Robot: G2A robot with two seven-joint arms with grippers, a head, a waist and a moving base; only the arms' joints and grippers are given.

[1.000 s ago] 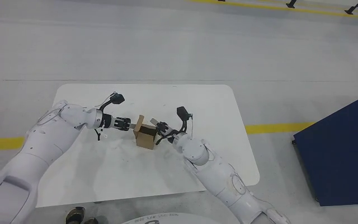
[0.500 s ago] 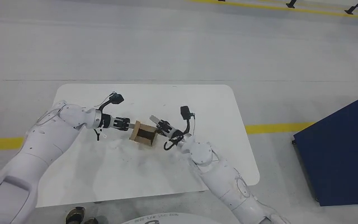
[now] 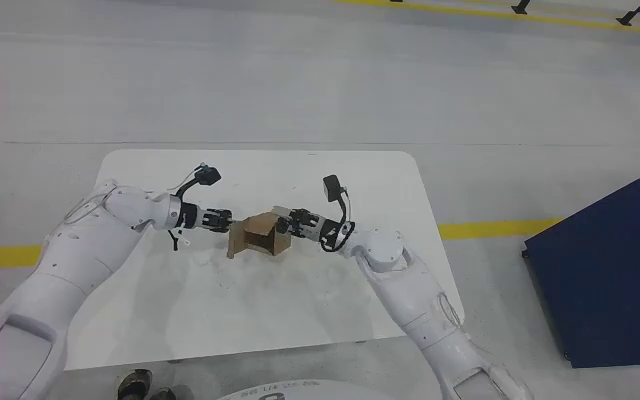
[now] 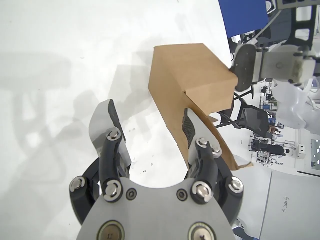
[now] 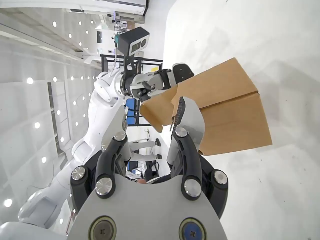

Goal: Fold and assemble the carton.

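Observation:
A brown carton (image 3: 259, 236) lies on the white table (image 3: 340, 180), partly folded, with its open side and loose flaps showing. My left gripper (image 3: 222, 220) is at its left end and my right gripper (image 3: 296, 222) at its right end. In the left wrist view the left gripper (image 4: 148, 107) is open, and one finger (image 4: 188, 123) rests against a long flap of the carton (image 4: 190, 76). In the right wrist view the right gripper (image 5: 153, 106) is open too. One of its fingers (image 5: 186, 113) lies against the carton (image 5: 225, 111), and a flap (image 5: 156, 112) reaches between the fingers.
The table's far edge (image 3: 260, 152) and right edge (image 3: 440, 240) are well away from the carton. A blue block (image 3: 600, 270) stands on the floor to the right.
The carton has tipped from standing to lying lower and wider. My right arm has swung out to the right and its gripper has shifted slightly back. The left gripper has barely moved.

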